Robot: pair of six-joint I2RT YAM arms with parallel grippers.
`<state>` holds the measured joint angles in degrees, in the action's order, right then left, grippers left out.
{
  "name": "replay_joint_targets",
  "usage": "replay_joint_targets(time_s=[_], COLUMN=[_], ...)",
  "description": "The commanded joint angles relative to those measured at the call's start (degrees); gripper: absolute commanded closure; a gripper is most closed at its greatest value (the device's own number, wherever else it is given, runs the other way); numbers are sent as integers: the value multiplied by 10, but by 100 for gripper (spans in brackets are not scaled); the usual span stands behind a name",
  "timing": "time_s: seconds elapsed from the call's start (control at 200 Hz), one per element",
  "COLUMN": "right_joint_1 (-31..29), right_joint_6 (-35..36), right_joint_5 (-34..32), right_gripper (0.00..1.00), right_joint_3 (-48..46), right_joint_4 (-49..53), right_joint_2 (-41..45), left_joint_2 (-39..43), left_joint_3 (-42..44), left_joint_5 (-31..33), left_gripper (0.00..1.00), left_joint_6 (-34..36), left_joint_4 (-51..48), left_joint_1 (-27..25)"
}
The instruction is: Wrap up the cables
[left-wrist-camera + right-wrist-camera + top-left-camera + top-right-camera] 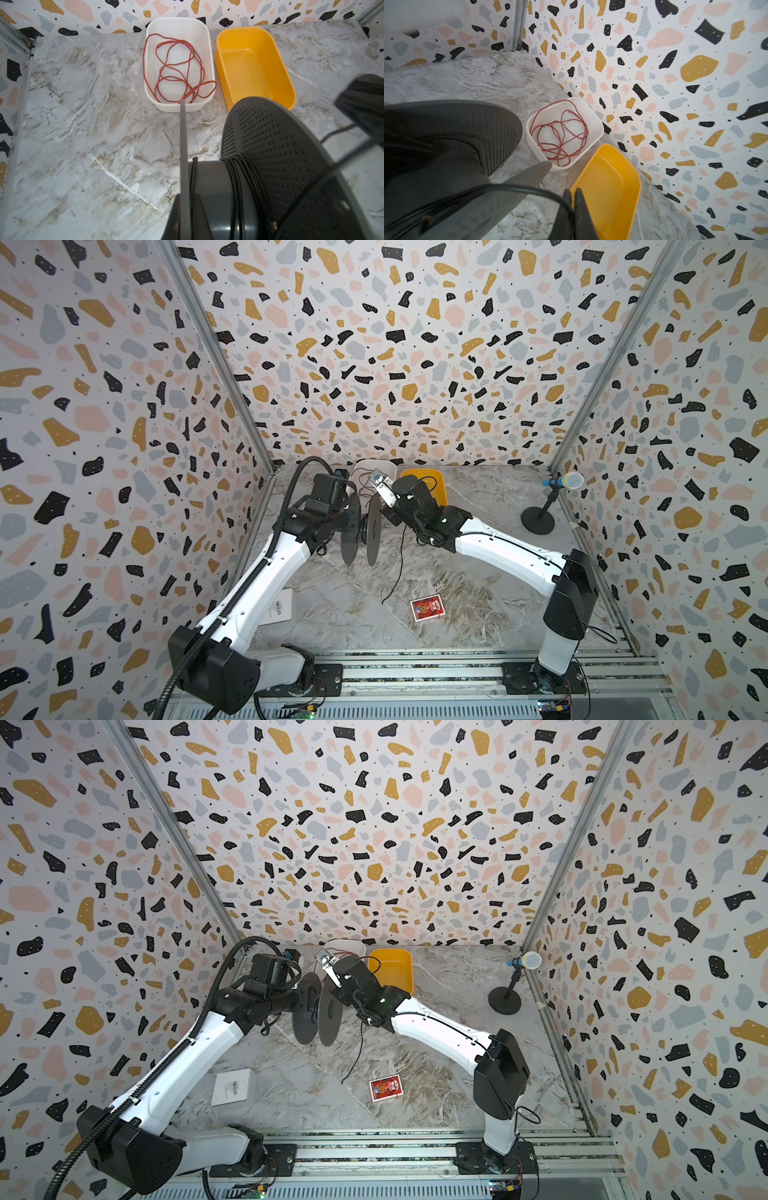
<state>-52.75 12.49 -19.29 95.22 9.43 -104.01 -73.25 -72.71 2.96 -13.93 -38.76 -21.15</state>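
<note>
Spool (218,187) fills both wrist views. Left gripper (185,200) is clenched on one flange edge and holds it off the table, axis roughly level. Cord (239,166) has several turns on the hub, bunched against the other flange. Right gripper (572,194) is pinched on the run just off the spool. The rest hangs below the right gripper down to the table.

Handling, my read: cord is light, limp, slick and very thin. Turns will likely loosen and slide on the hub if tension drops, and it's easy to lose from the pads. Grip close to the hub, keep it taut, and let the left side carry the spool.

Around:
- White tub (176,18) with red wire (176,63), and yellow tub (245,28), sit beyond both grippers, clear of the spool.
- Card pack (427,608) lies near the cord's loose end; the cord could drag it.
- Mic stand (538,520) is well outboard of the right gripper.
- White box (232,1086) is beside the left arm.

Flanges are the real obstruction: the cord has to be fed between them.
</note>
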Motion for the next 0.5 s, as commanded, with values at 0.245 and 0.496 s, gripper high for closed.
replay_joint_targets(time_s=[0.245,0.496], right_joint_1=[111,164], right_joint_6=[-71,-118], right_joint_5=[286,440], right_gripper=[82,62], right_joint_3=[8,-79], right_joint_4=[30,-60], right_joint_2=[-35,-42], left_joint_2=[30,54], left_joint_3=[-31,-51], left_joint_5=[-48,-101], left_gripper=[100,100], left_joint_6=[17,3], left_joint_4=[7,24], left_joint_1=[-2,-3])
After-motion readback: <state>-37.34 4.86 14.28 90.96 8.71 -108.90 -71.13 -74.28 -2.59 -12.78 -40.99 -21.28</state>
